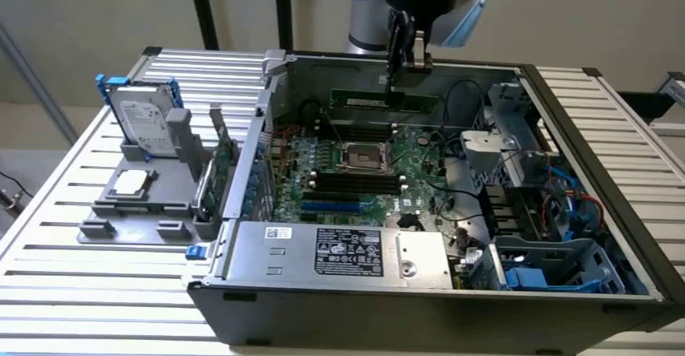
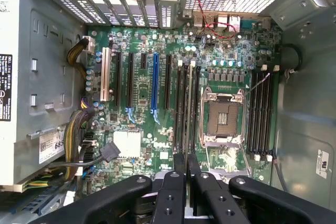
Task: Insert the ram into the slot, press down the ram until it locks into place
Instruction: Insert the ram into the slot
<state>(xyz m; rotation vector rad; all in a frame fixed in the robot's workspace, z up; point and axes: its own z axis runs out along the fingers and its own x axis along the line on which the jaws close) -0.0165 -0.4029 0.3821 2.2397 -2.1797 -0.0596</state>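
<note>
Ram (image 1: 383, 98): is hanging upright and lengthwise over the motherboard (image 1: 364, 163), inside the open case (image 1: 428, 316), not yet sitting in any slot.
Fingers (image 2: 173, 182): are pinching the ram at its top edge, I think to leave the contact edge free.
Arm: is pointing the gripper (image 1: 399, 79) straight down, aiming, as I judge, at the black slots (image 2: 180, 103) beside the socket (image 2: 223, 116).

I see an open grey metal computer case (image 1: 428, 312) on a slatted metal table (image 1: 96, 292). Grey plastic fixture tray (image 1: 120, 210) sits near the table's edge on the exterior view's left, with a silver hard drive (image 1: 144, 123) upright in it. Silver power supply box (image 1: 342, 252) lies along the case's camera-side wall, blue plastic drive caddy (image 1: 535, 280) in the corner beside it.
</note>
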